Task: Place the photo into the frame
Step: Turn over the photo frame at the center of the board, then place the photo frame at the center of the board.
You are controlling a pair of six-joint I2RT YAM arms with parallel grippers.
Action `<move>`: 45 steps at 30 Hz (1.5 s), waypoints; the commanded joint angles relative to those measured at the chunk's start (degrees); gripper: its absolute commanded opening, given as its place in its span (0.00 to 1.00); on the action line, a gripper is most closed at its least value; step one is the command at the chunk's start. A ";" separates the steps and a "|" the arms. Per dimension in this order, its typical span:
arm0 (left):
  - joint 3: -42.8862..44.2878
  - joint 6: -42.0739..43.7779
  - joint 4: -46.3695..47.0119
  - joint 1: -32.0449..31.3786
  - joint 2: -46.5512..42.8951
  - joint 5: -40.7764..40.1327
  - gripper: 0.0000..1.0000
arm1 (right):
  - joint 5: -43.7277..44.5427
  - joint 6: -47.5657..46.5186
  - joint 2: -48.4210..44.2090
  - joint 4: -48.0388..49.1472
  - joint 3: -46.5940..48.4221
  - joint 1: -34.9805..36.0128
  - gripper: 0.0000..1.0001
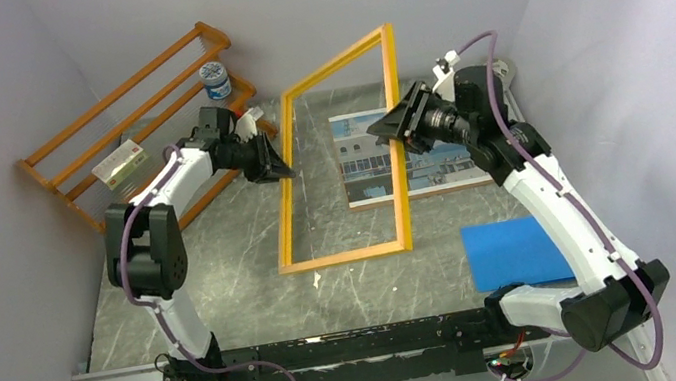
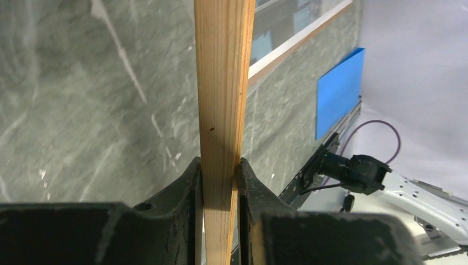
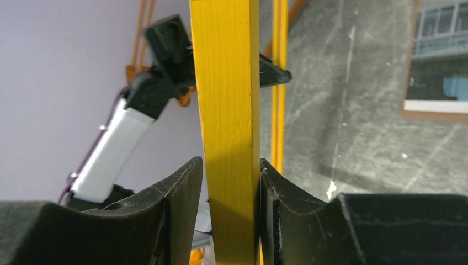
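Observation:
The frame (image 1: 344, 255) stands tilted up off the table, yellow front toward the right arm, its lower rail near the tabletop. My left gripper (image 1: 281, 163) is shut on its left rail; in the left wrist view both fingers press the plain wood bar (image 2: 223, 83) at the left gripper (image 2: 221, 168). My right gripper (image 1: 387, 128) is closed on the right rail: in the right wrist view the yellow bar (image 3: 226, 83) is between the fingers of the right gripper (image 3: 230, 165). The photo (image 1: 436, 166) lies face up behind the frame, also visible as the photo (image 3: 441, 61).
An orange slatted rack (image 1: 131, 120) stands at the back left with a small jar (image 1: 215, 79) and a card (image 1: 120, 164) on it. A blue sheet (image 1: 515, 252) lies at the front right. Walls close in on three sides.

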 commanded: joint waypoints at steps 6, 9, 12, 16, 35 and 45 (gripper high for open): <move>-6.94 3.84 -8.25 -0.12 -8.82 -8.31 0.03 | -2.56 -5.06 -0.11 9.94 -13.26 -1.33 0.45; -10.99 4.15 -9.07 -0.14 -10.94 -11.72 0.02 | -3.71 -5.62 0.35 14.75 -18.55 -1.56 0.46; -14.00 4.62 -9.98 -0.15 -12.34 -14.95 0.03 | -4.80 -5.61 1.25 20.23 -23.86 -1.66 0.48; -17.21 4.94 -10.06 -0.11 -12.94 -17.64 0.03 | -6.16 -5.05 3.54 27.67 -30.47 -1.67 0.51; -17.36 5.67 -11.10 0.88 -2.67 -28.32 0.03 | -3.72 -7.77 19.43 38.18 -38.01 -1.63 0.60; -14.88 9.09 -14.95 1.07 -2.13 -35.61 0.03 | 12.00 -10.29 17.98 19.89 -32.88 -1.76 0.63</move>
